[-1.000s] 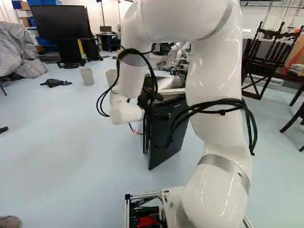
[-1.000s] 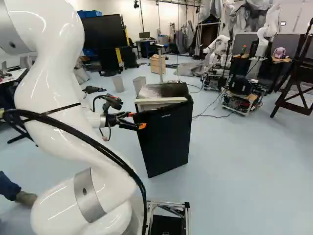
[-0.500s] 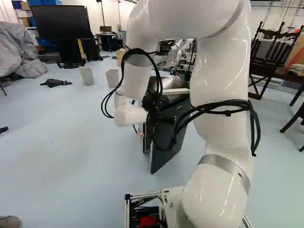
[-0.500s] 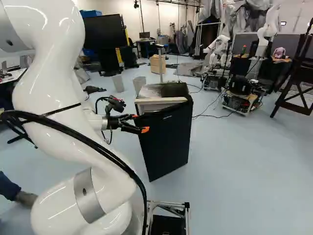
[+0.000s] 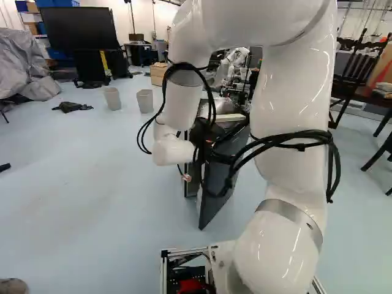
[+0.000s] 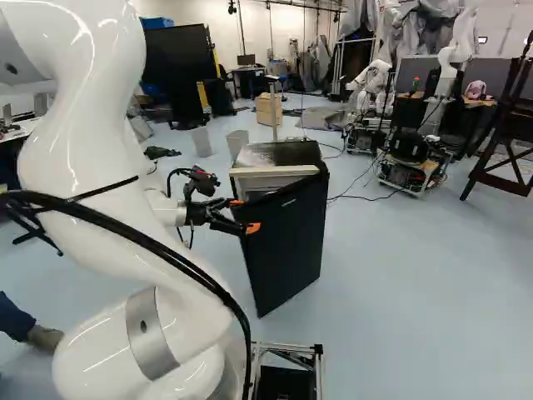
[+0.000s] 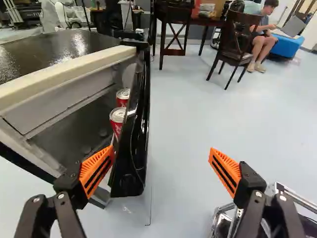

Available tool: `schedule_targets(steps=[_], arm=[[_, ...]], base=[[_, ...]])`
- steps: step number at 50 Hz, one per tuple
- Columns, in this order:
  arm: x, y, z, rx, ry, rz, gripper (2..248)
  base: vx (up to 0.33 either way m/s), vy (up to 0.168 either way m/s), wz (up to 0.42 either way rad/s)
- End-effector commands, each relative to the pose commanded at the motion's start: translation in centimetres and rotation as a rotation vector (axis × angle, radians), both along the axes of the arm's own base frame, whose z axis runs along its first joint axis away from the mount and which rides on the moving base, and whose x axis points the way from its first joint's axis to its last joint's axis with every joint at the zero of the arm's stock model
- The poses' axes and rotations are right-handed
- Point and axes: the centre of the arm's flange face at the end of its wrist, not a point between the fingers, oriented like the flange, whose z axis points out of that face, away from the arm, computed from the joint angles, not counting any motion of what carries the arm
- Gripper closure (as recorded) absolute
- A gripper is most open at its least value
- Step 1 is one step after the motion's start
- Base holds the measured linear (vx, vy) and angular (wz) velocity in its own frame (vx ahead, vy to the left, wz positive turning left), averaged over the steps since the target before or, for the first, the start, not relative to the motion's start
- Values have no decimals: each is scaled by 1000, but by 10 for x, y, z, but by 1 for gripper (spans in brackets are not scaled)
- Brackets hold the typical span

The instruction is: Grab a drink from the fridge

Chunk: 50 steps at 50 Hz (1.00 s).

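The gripper (image 6: 245,215) is at the free edge of the black fridge door (image 6: 287,233) in the right base view. In the wrist view the gripper (image 7: 162,149) stands wide open, the door's edge (image 7: 130,173) between its fingers. One orange pad (image 7: 96,171) is at the door's inner side, close to or against it; the other stands well off its outer side. The fridge (image 7: 74,91) is partly open. Two red cans, one nearer (image 7: 118,119) and one farther (image 7: 123,95), stand along the door's inner side. The fridge's deeper interior is hidden.
Two grey bins (image 5: 113,98) stand beyond the fridge. Another robot (image 6: 410,158) is farther back, and dark wooden chairs (image 7: 237,42) and a table stand past the door's outer side. A metal frame corner (image 7: 230,218) shows beside the gripper's outer finger.
The fridge door has swung wider, its free edge coming nearer the base. My arm has moved along with it, the gripper staying open at that edge. The base has stayed put.
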Motion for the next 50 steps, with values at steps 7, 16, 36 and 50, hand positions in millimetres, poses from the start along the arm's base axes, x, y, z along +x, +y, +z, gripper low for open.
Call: schedule_targets(steps=[7,16,36,50], arm=[[-5,-7,-1,-2,7,-22,3],[-12,-15,-1,-5,16,-51,3],[-28,-35,-3,-14,35,-128,3],[-38,-51,-3,-32,44,-200,3]], base=[[0,0,0],[0,0,0],[0,0,0],[0,0,0]])
